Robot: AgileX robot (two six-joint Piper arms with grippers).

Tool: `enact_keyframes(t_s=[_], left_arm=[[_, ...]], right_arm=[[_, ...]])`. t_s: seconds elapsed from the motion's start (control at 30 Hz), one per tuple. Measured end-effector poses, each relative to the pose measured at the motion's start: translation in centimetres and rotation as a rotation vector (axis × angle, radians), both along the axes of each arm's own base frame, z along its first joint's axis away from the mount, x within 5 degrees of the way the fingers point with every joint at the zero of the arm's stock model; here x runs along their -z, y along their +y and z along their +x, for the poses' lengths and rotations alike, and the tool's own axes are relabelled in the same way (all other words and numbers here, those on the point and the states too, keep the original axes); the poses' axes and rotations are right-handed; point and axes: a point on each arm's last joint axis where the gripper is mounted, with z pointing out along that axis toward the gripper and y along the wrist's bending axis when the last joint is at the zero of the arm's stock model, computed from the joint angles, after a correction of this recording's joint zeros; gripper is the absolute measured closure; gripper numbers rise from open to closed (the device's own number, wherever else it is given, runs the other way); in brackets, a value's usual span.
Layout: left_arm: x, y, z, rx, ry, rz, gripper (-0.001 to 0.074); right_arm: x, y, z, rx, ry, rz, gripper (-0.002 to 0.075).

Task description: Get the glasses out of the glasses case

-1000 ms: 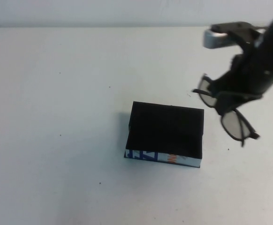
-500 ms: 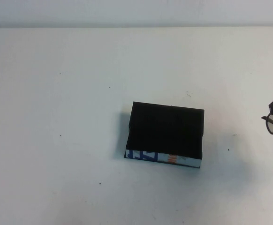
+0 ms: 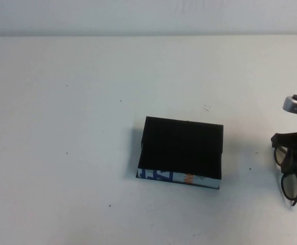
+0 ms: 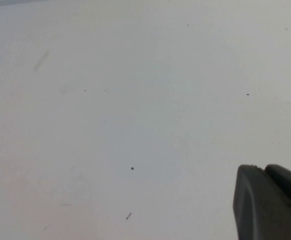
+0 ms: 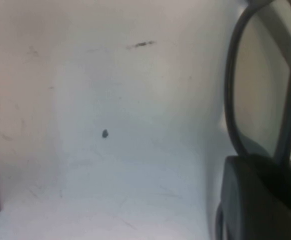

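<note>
Rightward, right gripper (image 3: 294,155) grips glasses (image 3: 293,179)

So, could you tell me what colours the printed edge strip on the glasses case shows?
White with blue letters and an orange mark, on the glasses case; clearest in the high view.

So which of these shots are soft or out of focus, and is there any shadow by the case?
High view: fairly sharp; the glasses case casts a faint shadow on its left; right gripper holds the glasses. Right wrist view: lens rim blurred. Left wrist view: left gripper soft, over bare table.
</note>
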Motion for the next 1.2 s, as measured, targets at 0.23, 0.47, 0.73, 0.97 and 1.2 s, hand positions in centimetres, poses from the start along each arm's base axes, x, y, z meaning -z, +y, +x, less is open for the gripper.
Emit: enact_keyframes(t_s=[0.23,0.47,0.73,0.97,1.2], left_arm=[[0.0,0.0,0.0,0.000,0.000,0.000,0.0740],[0.0,0.0,0.0,0.000,0.000,0.000,0.0739],[0.0,0.0,0.0,0.000,0.000,0.000,0.0739],[0.0,0.0,0.0,0.000,0.000,0.000,0.0739],[0.0,0.0,0.0,0.000,0.000,0.000,0.0739]], right_arm=[[0.4,0.0,0.1,0.000,0.008,0.000,0.0666],[0.3,0.0,-0.1,-0.035,0.012,-0.002,0.0495],[-5.1,0.0,-1.4,-0.046,-0.149,-0.005,0.0406],[-14.8,-0.1,-6.3,-0.149,-0.524,-0.025,0.0625],[-21.5,-0.3,-15.1,-0.157,-0.965,-0.058,0.0735]])
